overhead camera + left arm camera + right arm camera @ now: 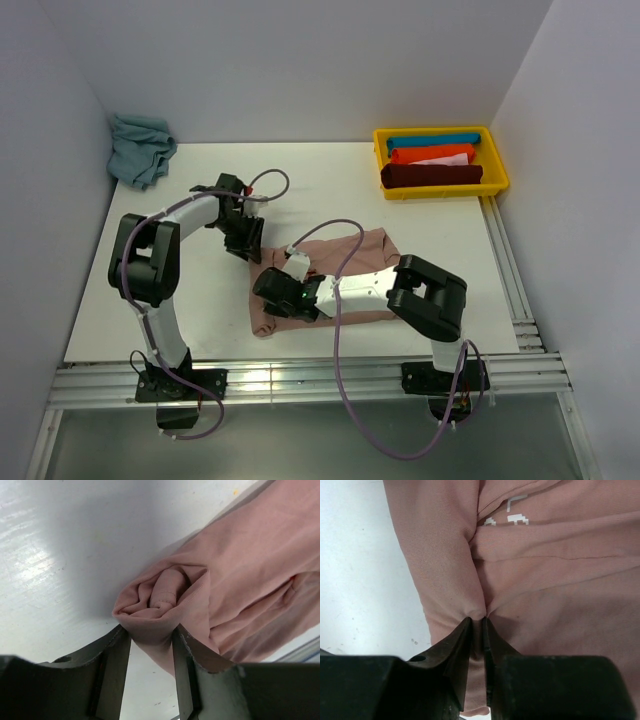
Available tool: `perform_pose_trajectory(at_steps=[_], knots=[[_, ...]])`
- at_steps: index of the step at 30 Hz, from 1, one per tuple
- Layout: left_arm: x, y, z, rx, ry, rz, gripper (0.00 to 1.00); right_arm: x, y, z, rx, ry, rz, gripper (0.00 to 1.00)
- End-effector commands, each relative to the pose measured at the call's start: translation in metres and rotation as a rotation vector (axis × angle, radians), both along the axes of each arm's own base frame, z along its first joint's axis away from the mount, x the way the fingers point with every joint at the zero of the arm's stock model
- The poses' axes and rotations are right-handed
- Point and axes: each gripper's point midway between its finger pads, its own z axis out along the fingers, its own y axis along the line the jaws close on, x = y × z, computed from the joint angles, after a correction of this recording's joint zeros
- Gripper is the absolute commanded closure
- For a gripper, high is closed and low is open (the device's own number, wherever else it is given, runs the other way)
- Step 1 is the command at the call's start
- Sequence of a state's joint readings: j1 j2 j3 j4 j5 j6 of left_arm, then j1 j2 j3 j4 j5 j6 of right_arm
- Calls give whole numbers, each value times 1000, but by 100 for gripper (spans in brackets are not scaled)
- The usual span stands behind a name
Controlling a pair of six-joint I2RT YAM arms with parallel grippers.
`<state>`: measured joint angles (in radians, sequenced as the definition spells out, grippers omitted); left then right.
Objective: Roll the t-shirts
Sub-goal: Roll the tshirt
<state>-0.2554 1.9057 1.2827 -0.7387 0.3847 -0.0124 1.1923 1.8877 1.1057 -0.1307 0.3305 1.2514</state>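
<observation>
Plainly soft, light and limp: dusty pink t-shirt (378, 248), lying part-rolled on the table (300, 180), left of the yellow bin (497, 165) and nearer the arm bases. Pinched twice at the end far from that bin: by the left gripper (150, 635), narrowed around the coiled roll, and by the right gripper (479, 625), nearly closed on a thin fold below the white print (515, 517). Probably best held through bunched layers at the roll's ends rather than one ply, given cotton prone to stretching, sagging and uncoiling.

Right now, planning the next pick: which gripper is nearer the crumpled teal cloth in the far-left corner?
Left. The left gripper, shut on the pink t-shirt, sits right of the teal cloth, nearer the arms; the right gripper pinches the shirt farther still.
</observation>
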Motion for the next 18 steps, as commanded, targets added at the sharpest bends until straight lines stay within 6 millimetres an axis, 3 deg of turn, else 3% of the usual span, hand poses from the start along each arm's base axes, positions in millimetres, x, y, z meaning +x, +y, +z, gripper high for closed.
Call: perform_pose_trajectory(at_steps=[1, 6, 13, 18], knots=[[21, 0, 8, 72, -86, 19, 57, 1, -23, -11, -143, -18, 3, 77], [23, -1, 8, 117, -108, 15, 58, -2, -28, 10, -240, -68, 16, 63], [24, 0, 6, 151, -116, 10, 58, 8, -19, 59, -266, -167, 14, 59], [24, -2, 6, 154, -116, 11, 58, 21, -3, 69, -294, -214, 52, 59]])
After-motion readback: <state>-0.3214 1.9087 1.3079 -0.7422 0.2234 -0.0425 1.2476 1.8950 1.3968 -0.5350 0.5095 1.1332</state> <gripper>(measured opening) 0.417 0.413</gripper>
